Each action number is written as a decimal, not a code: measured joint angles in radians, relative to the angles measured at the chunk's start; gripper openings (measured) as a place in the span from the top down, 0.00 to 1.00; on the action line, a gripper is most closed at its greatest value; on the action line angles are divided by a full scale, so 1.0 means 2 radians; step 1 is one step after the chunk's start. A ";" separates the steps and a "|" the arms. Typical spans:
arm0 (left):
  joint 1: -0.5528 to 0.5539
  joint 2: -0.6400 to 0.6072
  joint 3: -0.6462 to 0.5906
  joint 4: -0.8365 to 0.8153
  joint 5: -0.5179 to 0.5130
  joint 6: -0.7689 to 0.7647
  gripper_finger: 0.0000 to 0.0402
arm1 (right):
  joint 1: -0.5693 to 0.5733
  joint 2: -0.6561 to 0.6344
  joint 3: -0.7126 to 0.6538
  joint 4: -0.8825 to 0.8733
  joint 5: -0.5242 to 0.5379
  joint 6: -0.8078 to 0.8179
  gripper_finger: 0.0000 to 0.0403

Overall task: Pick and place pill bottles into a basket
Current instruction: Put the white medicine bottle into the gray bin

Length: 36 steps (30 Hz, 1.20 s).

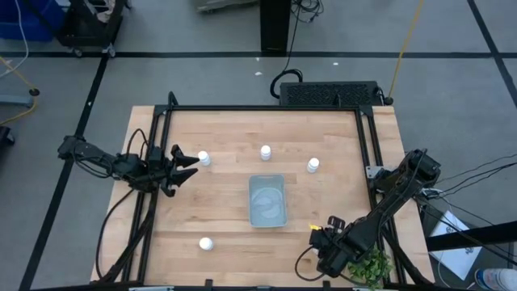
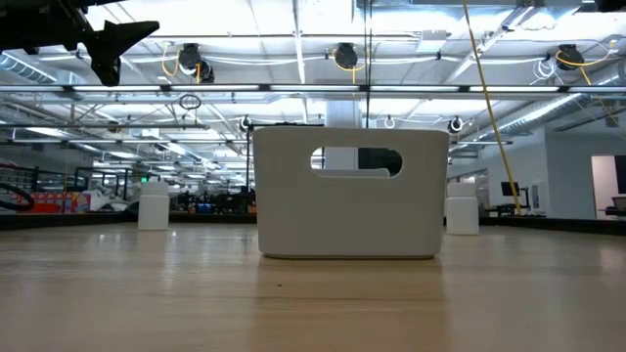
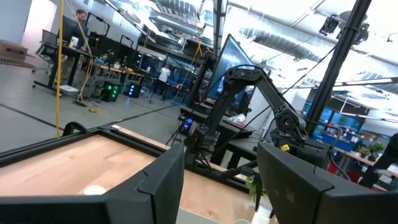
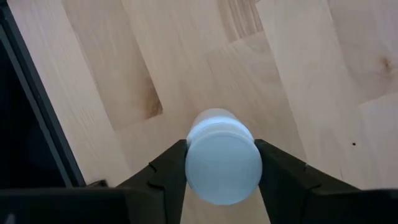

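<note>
Three white pill bottles stand upright on the wood table at the far side (image 1: 203, 158), (image 1: 266, 151), (image 1: 313, 165), and one stands near the front left (image 1: 206, 243). The pale basket (image 1: 267, 200) sits on the table's middle and fills the centre of the low view (image 2: 347, 191). My left gripper (image 1: 186, 162) is open and raised, just left of the far-left bottle. My right gripper (image 1: 321, 239) is near the front right, shut on a fifth bottle (image 4: 222, 165). My right gripper pinches the bottle between its two fingers (image 4: 166, 169), one on each side just under the cap (image 4: 224, 163). The fingers come from above, pointing down. The bottle is upright, cap toward the wrist camera; whether its base is on the table, I cannot tell.
A green leafy plant (image 1: 373, 265) sits at the front right corner beside my right arm. A black frame (image 1: 266, 108) runs round the table's far and side edges. Bare wood lies between the basket and the front edge.
</note>
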 joint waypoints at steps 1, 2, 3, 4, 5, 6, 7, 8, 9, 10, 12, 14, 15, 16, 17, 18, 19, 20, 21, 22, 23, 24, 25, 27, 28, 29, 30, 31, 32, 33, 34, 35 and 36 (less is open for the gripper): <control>0.000 0.000 0.000 0.000 0.000 0.000 0.48 | -0.003 -0.004 0.000 -0.002 0.005 -0.003 0.62; 0.000 0.000 0.000 0.000 0.000 0.000 0.48 | -0.006 -0.010 0.000 -0.005 0.011 -0.006 0.62; 0.000 0.000 0.000 0.000 0.000 0.000 0.48 | -0.009 -0.017 0.000 -0.007 0.020 -0.011 0.61; 0.000 0.000 0.000 0.000 0.000 0.000 0.48 | -0.012 -0.025 0.000 -0.009 0.030 -0.017 0.61; 0.000 0.000 0.000 0.000 0.000 0.000 0.48 | -0.016 -0.034 0.000 -0.010 0.042 -0.024 0.61; 0.000 0.000 0.000 0.000 0.000 0.000 0.48 | -0.020 -0.042 0.000 -0.012 0.056 -0.035 0.62; 0.000 0.000 0.000 -0.001 0.000 0.000 0.48 | -0.025 -0.051 0.000 -0.013 0.069 -0.046 0.62; 0.000 0.000 0.000 -0.001 0.000 0.000 0.48 | -0.031 -0.061 -0.001 -0.013 0.079 -0.057 0.62; 0.000 0.000 0.000 -0.001 -0.001 0.000 0.48 | -0.037 -0.072 -0.001 -0.012 0.089 -0.070 0.62; 0.000 0.000 0.000 -0.001 0.000 0.000 0.48 | -0.045 -0.083 0.000 -0.011 0.100 -0.083 0.62; 0.000 0.000 0.000 -0.001 -0.001 0.000 0.48 | -0.061 -0.101 0.000 -0.011 0.121 -0.111 0.62; 0.000 0.000 0.000 -0.002 -0.001 0.000 0.48 | -0.080 -0.117 0.000 -0.009 0.142 -0.143 0.62; 0.000 0.000 0.000 -0.002 -0.001 0.000 0.48 | -0.091 -0.123 0.000 -0.001 0.148 -0.163 0.61; 0.000 0.000 0.000 -0.002 -0.001 0.000 0.48 | -0.103 -0.129 0.000 0.009 0.153 -0.186 0.61; 0.000 0.000 0.000 -0.002 -0.001 0.000 0.48 | -0.115 -0.133 0.000 0.021 0.159 -0.209 0.62; 0.000 0.000 0.000 -0.002 -0.001 0.000 0.48 | -0.127 -0.137 0.000 0.035 0.159 -0.233 0.62; 0.000 0.000 0.000 -0.002 -0.001 0.000 0.48 | -0.141 -0.139 0.000 0.052 0.157 -0.258 0.62; 0.000 0.000 0.000 -0.002 -0.001 0.000 0.48 | -0.153 -0.141 0.000 0.070 0.153 -0.281 0.62; 0.000 0.000 0.000 -0.002 -0.001 0.000 0.48 | -0.166 -0.141 0.000 0.086 0.143 -0.302 0.62; 0.000 0.000 0.000 -0.002 -0.001 0.001 0.48 | -0.180 -0.141 0.000 0.098 0.133 -0.318 0.62; 0.000 0.000 0.000 -0.002 -0.001 0.001 0.48 | -0.192 -0.141 0.000 0.109 0.121 -0.333 0.62; 0.000 0.000 0.000 -0.002 -0.001 0.001 0.48 | -0.204 -0.141 0.000 0.118 0.111 -0.343 0.62; 0.000 0.000 0.000 -0.002 -0.001 0.001 0.48 | -0.215 -0.141 0.000 0.122 0.102 -0.351 0.62; 0.000 0.000 0.000 -0.002 -0.001 0.001 0.48 | -0.237 -0.136 0.000 0.128 0.084 -0.364 0.62; 0.000 0.000 0.000 -0.002 -0.001 0.003 0.48 | -0.249 -0.133 0.000 0.129 0.073 -0.370 0.62; 0.000 0.000 0.000 -0.002 -0.001 0.004 0.48 | -0.260 -0.129 0.000 0.130 0.061 -0.373 0.62; 0.000 0.000 0.000 -0.002 -0.002 0.004 0.48 | -0.271 -0.125 0.000 0.131 0.050 -0.379 0.62; 0.000 0.000 0.000 -0.002 -0.003 0.004 0.48 | -0.281 -0.120 0.000 0.135 0.042 -0.385 0.62; 0.000 0.000 0.000 -0.002 -0.004 0.004 0.48 | -0.290 -0.114 0.001 0.137 0.035 -0.390 0.62; 0.000 0.000 0.000 -0.002 -0.005 0.004 0.48 | -0.299 -0.108 0.003 0.136 0.027 -0.397 0.62; 0.000 0.000 0.000 -0.002 -0.005 0.006 0.48 | -0.306 -0.102 0.007 0.134 0.021 -0.401 0.62; 0.000 0.000 0.000 -0.002 -0.005 0.011 0.48 | -0.314 -0.095 0.013 0.133 0.011 -0.406 0.62; 0.000 0.000 0.000 -0.001 -0.006 0.015 0.48 | -0.321 -0.088 0.020 0.133 -0.002 -0.410 0.62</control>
